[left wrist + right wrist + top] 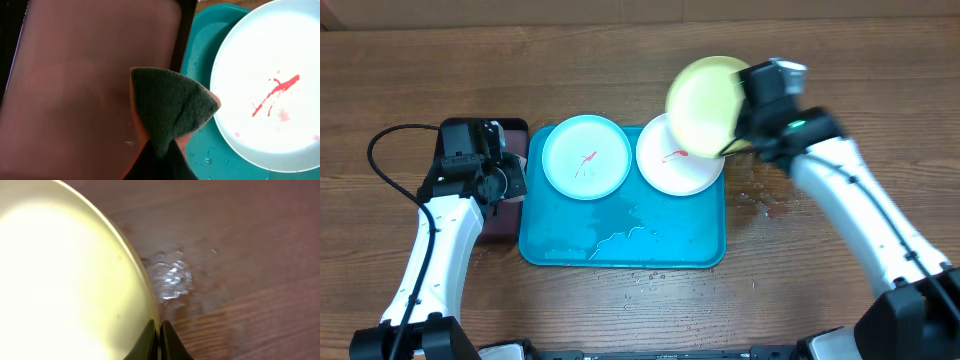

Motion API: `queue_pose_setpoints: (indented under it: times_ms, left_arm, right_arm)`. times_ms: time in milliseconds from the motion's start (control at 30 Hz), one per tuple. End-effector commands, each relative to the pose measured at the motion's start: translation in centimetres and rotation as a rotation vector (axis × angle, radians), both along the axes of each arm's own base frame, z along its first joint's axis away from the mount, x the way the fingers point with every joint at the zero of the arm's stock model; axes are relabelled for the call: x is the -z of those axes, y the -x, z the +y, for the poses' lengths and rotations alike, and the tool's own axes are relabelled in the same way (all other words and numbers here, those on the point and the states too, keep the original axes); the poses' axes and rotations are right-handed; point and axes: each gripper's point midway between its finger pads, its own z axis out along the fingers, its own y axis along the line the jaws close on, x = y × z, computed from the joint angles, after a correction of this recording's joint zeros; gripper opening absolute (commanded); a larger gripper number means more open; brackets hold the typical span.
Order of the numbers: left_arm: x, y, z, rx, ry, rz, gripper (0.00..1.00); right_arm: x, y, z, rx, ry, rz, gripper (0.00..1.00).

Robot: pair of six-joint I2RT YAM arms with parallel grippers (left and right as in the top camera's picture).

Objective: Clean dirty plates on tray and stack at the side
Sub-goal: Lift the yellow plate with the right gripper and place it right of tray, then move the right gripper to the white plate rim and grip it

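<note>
— What is the right gripper [160, 339] doing?

— It is clenched on the rim of the yellow-green plate [704, 100]. In the right wrist view the two dark fingers pinch the plate's edge at the bottom of the frame. The plate fills the left half, and no red shows on the face in view.

— Where does that plate sit in the overhead view?

— Upper right of centre, lifted and tilted. Its lower edge overlaps the upper right of the white plate [670, 168]. Beyond it, the wooden surface [640, 60] carries water drops [172, 277].

— And the left gripper [160, 157]?

— Clamped on a sponge [172, 107], green scouring side facing the camera and a paler layer behind. The sponge hangs over the right edge of the pinkish tray [90, 75], just beside the turquoise tray [620, 245].

— Where are the other plates?

— Both lie flat in the upper half of the turquoise tray. The light blue plate [585, 157] is on the left and the white one on the right, near each other. Each has a red smear near its middle. The tray's lower half is bare and wet, with thin streaks of water across it.

— Is the sponge touching the blue plate?

— No, it is near the rim but apart from it.
</note>
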Motion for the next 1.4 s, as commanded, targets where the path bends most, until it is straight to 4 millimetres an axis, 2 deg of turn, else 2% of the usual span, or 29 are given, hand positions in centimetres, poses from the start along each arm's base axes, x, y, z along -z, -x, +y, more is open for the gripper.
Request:
queue_pose_setpoints:
  times_ms: [0, 67, 100, 233, 333, 433, 600, 733, 800, 867, 900, 967, 1133, 1267, 1367]
  left_arm:
    - [-0.8, -0.7, 0.4, 0.0, -0.008, -0.025, 0.04]
    - [-0.8, -0.7, 0.4, 0.0, -0.008, -0.024, 0.04]
    - [-0.8, -0.7, 0.4, 0.0, -0.008, -0.024, 0.04]
    - [-0.8, -0.7, 0.4, 0.0, -0.008, -0.025, 0.04]
    - [-0.8, -0.7, 0.4, 0.0, -0.008, -0.025, 0.04]
    - [-0.8, -0.7, 0.4, 0.0, -0.008, -0.025, 0.04]
    - [-0.8, -0.7, 0.4, 0.0, -0.008, -0.024, 0.04]
    - [-0.8, -0.7, 0.4, 0.0, -0.008, -0.025, 0.04]
    - [-0.8, -0.7, 0.4, 0.0, -0.008, -0.025, 0.04]
    - [-0.8, -0.7, 0.4, 0.0, -0.008, -0.024, 0.04]
    - [-0.8, -0.7, 0.4, 0.0, -0.008, -0.025, 0.04]
    - [-0.8, -0.7, 0.4, 0.001, -0.008, -0.025, 0.04]
    - [-0.8, -0.7, 0.4, 0.004, -0.01, -0.025, 0.04]
    - [-1.0, -1.0, 0.5, 0.018, -0.022, -0.041, 0.04]
    - [-1.6, -1.9, 0.7, 0.025, -0.035, -0.082, 0.04]
  right_arm:
    - [-0.7, -0.2, -2.8, 0.056, -0.252, 0.007, 0.04]
    - [0.2, 0.2, -5.8, 0.128, -0.286, 0.022, 0.04]
    - [1.0, 0.8, -7.9, 0.182, -0.307, 0.038, 0.04]
    - [3.4, 2.7, -12.0, 0.298, -0.322, 0.08, 0.04]
    - [5.4, 4.0, -13.8, 0.353, -0.325, 0.108, 0.04]
    - [7.2, 4.9, -14.4, 0.378, -0.328, 0.121, 0.04]
    - [9.4, 5.6, -14.2, 0.378, -0.331, 0.128, 0.04]
    - [9.8, 5.6, -14.0, 0.375, -0.333, 0.127, 0.04]
    - [9.7, 5.5, -13.9, 0.37, -0.339, 0.121, 0.1]
    - [9.5, 5.0, -13.2, 0.331, -0.37, 0.107, 0.24]
    - [9.3, 4.5, -12.5, 0.285, -0.389, 0.096, 0.27]
    - [8.5, 3.4, -10.5, 0.154, -0.447, 0.059, 0.37]
    - [6.8, 2.2, -4.4, -0.124, -0.546, 0.015, 0.45]
    - [6.2, 2.4, 1.6, -0.335, -0.521, 0.035, 0.49]
    - [4.8, 2.7, 6.1, -0.469, -0.482, 0.045, 0.49]
